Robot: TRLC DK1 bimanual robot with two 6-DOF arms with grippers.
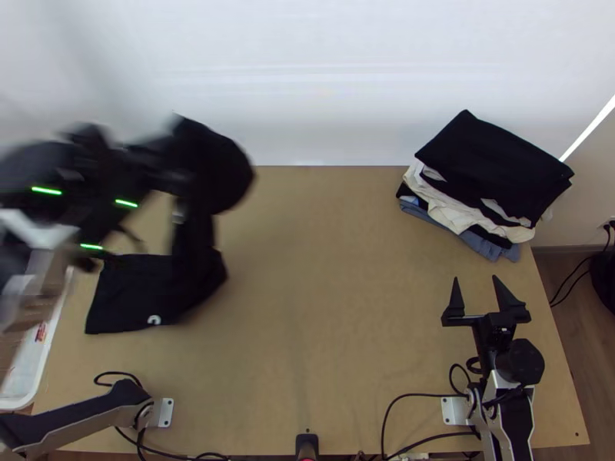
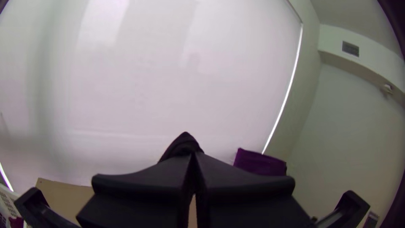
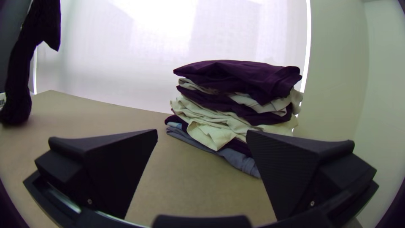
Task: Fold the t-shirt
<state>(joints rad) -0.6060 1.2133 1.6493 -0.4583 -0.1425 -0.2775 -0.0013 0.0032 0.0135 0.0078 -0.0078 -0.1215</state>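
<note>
1. Top view, left side of the table: the black t-shirt is partly up in the air and partly down on the wood. Its raised part bulges out beside the left gripper, over toward the far edge, and a narrower length of cloth drops from there to the tabletop.
2. Down on the table, the rest of the shirt lies fairly flat at the left, with a small white mark close to its near edge. I can't make out how many layers are there.
3. The left arm is badly smeared up there, but going by the left wrist view, its gripper has both fingers pressed together, and I'd say they are pinching the shirt, since a dark peak of cloth pokes up right beyond the tips.
4. Over on the right, the right gripper sits low above the near part of the table, fingers spread wide with nothing between them, pointing to the far side.
5. Just beyond it, at the far right, stands a pile of folded clothes, black on top, with cream, more black and blue-grey below.
6. A white bin stands at the left edge.
</note>
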